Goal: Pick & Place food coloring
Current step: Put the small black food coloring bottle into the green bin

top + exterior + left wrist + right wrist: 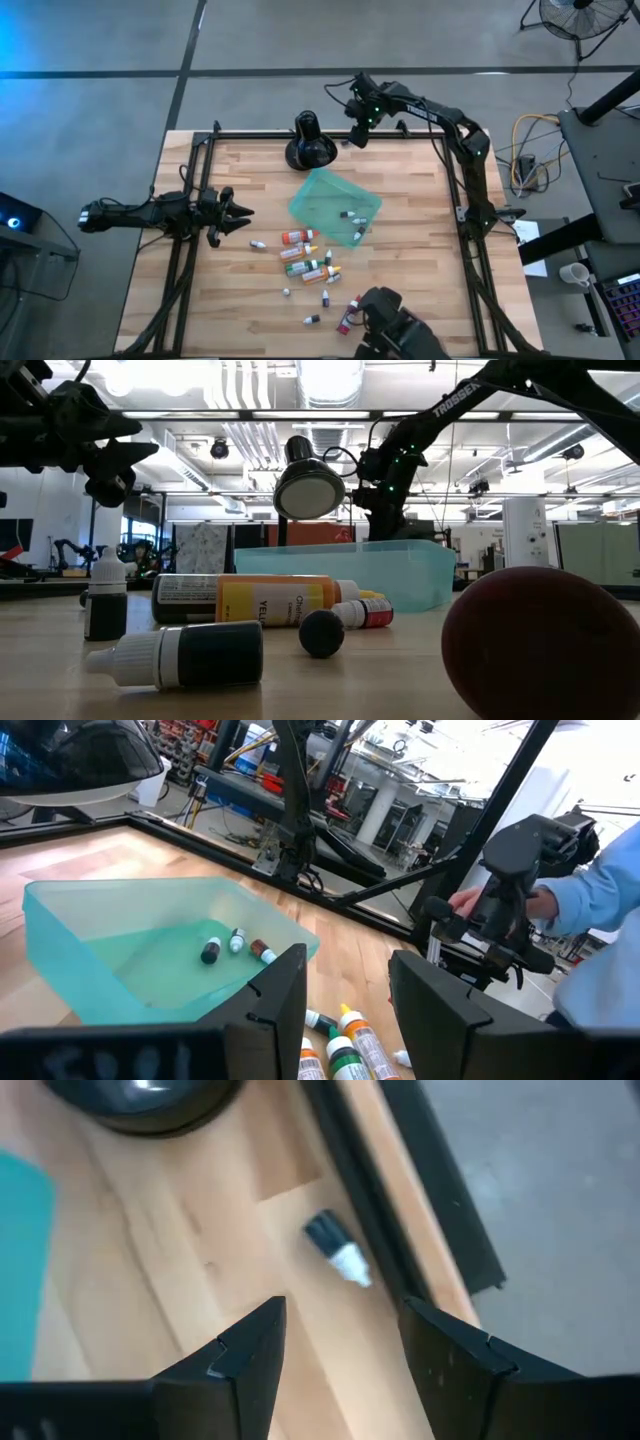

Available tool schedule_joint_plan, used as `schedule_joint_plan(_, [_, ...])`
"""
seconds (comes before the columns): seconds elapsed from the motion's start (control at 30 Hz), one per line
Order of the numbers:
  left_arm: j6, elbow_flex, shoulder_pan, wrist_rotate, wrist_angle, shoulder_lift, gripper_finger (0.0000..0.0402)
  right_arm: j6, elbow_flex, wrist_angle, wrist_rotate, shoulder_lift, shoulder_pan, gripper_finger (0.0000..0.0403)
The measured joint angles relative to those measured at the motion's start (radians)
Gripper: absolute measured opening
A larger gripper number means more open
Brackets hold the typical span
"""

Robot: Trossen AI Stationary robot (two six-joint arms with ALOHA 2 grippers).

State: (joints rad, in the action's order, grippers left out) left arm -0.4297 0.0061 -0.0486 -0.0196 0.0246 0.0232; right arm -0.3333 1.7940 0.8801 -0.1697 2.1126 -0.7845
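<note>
Several tiny food coloring bottles (305, 262) lie on their sides or stand on the wooden table near the middle (270, 600). Three more lie inside the teal tray (335, 205), near its right corner (235, 945). One dark bottle with a white cap (337, 1250) lies on the wood by the far rail. My left gripper (243, 212) hovers open at the table's left, pointing toward the tray (345, 970). My right gripper (357, 138) hangs open above the far edge, over that lone bottle (340, 1320).
A black round-shaded lamp (310, 145) sits at the far edge, left of my right gripper. A person in a blue sleeve holds a dark device (510, 910) at the table's near side (390, 315). A reddish round object (545, 640) sits close to the low camera.
</note>
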Motion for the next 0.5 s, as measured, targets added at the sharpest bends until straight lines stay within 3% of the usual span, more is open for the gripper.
schedule_joint_plan(0.5, [0.0, 0.0, 0.001, 0.0, 0.0, 0.0, 0.0117, -0.204, -0.017, -0.052, -0.026, 0.002, -0.013, 0.0173])
